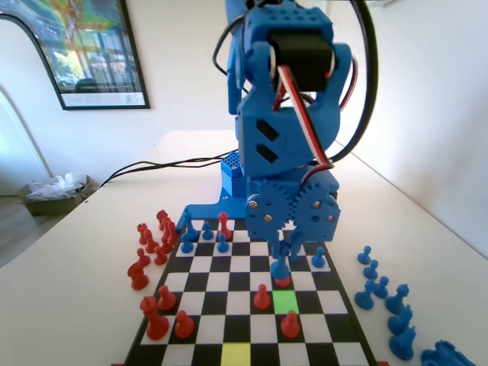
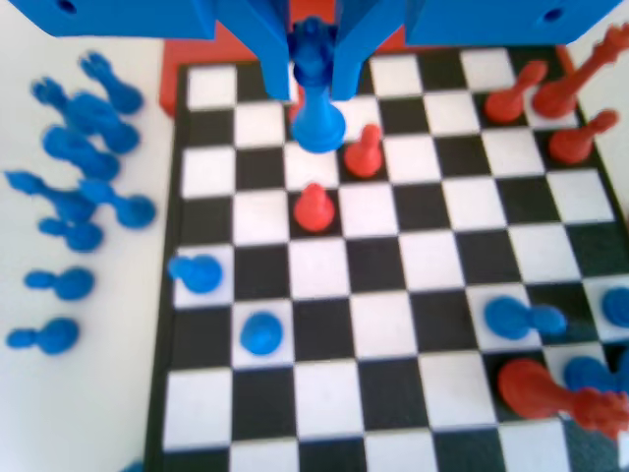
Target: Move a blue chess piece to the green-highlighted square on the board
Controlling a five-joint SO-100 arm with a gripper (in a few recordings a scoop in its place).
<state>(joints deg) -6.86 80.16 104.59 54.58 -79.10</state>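
Blue plastic fingers (image 2: 314, 74) closed around spiky crown top of blue chess piece (image 2: 316, 103); its round base hangs just above green-highlighted square (image 1: 286, 300) on glossy checkered board (image 1: 335, 324).
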